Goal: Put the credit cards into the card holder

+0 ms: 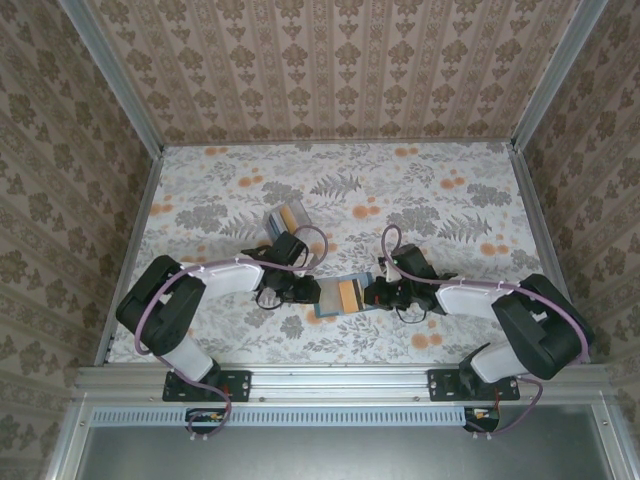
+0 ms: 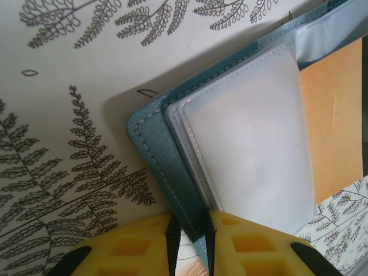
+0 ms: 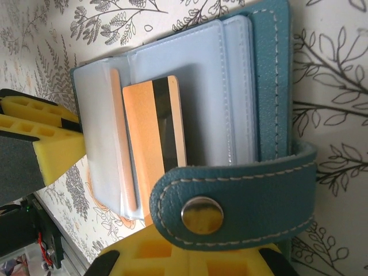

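Observation:
A dark teal folding wallet [image 1: 326, 298] hangs open between my two grippers near the front middle of the table. A yellow-orange credit card [image 3: 144, 144] with a dark stripe lies among its clear sleeves [image 2: 247, 132]. My left gripper [image 2: 191, 241] is shut on the edge of the teal cover [image 2: 155, 155]. The wallet's snap strap [image 3: 241, 201] drapes over my right gripper [image 3: 198, 253], whose yellow fingers meet beneath it. A small greyish clear stand sits behind the left gripper [image 1: 312, 292] with yellow and blue showing in it.
A floral cloth [image 1: 430, 200] covers the table, with wallpapered walls on three sides and metal rails along the edges. The left gripper's yellow finger [image 3: 52, 149] is close to the wallet's far side. Both arms bend inward at the front.

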